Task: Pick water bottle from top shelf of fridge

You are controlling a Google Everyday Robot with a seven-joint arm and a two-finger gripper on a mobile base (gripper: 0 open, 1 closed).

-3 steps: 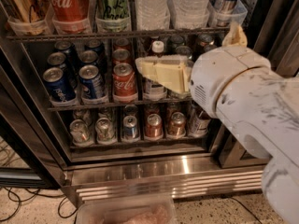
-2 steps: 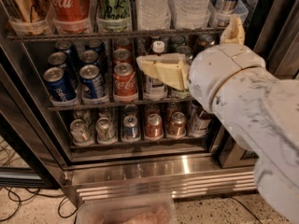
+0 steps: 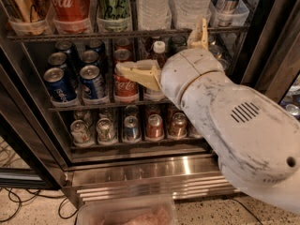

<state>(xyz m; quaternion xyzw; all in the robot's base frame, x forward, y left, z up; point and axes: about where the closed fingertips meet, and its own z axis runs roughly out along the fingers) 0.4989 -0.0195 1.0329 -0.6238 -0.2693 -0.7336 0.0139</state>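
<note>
The fridge (image 3: 140, 170) stands open in front of me. Its top shelf (image 3: 70, 35) holds tall cans and clear bottles in plastic trays. The water bottle (image 3: 153, 11), clear and ribbed, stands near the shelf's middle, left of a wider clear ribbed bottle (image 3: 191, 3). My gripper (image 3: 161, 45) is open, just below the top shelf, in front of the middle rack. One cream finger (image 3: 138, 73) points left over the short cans. The other finger (image 3: 200, 34) points up at the shelf edge, below the wider bottle. The gripper holds nothing.
Short soda cans (image 3: 93, 81) fill the middle rack, with a small white-capped bottle (image 3: 159, 48) behind the gripper. More cans (image 3: 131, 128) sit on the lower rack. A clear plastic bin (image 3: 126, 214) lies on the floor in front. Cables (image 3: 18, 203) run at the lower left.
My gripper and arm have moved left along the front of the middle rack, staying just under the top shelf. The bottles and cans have not moved.
</note>
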